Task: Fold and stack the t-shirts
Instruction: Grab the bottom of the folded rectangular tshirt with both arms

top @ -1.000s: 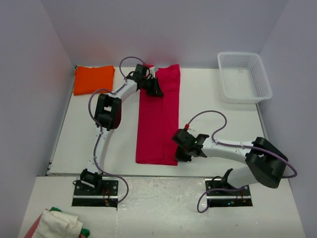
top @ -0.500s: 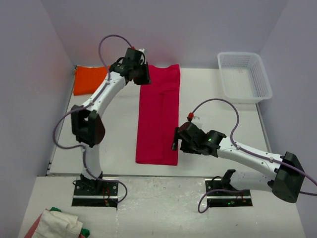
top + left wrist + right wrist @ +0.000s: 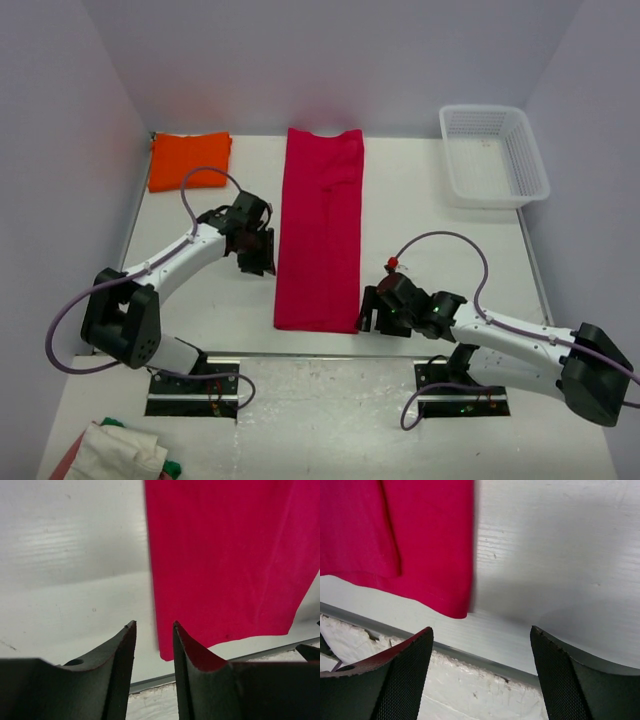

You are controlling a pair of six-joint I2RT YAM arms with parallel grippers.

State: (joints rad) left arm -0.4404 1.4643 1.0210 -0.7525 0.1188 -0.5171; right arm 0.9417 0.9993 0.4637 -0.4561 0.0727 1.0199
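Observation:
The crimson-red t-shirt (image 3: 320, 230) lies flat as a long narrow strip down the middle of the table, collar end far. In the left wrist view the red t-shirt (image 3: 225, 555) fills the upper right. In the right wrist view the red t-shirt (image 3: 420, 540) shows its near corner. The orange t-shirt (image 3: 190, 160) sits folded at the back left. My left gripper (image 3: 258, 262) (image 3: 153, 627) hovers just left of the red shirt's edge, jaws a little apart and empty. My right gripper (image 3: 367, 318) (image 3: 481, 630) stands wide open off the shirt's near right corner, holding nothing.
A white plastic basket (image 3: 495, 155) stands at the back right. The table's near edge rail (image 3: 300, 350) runs just below the red shirt's hem. A heap of cloth (image 3: 110, 450) lies off the table at the bottom left. Walls close in the left, back and right.
My left gripper let go of the red shirt's collar end and swung back to its left edge. My right gripper opened and rose slightly, staying by the shirt's near right corner.

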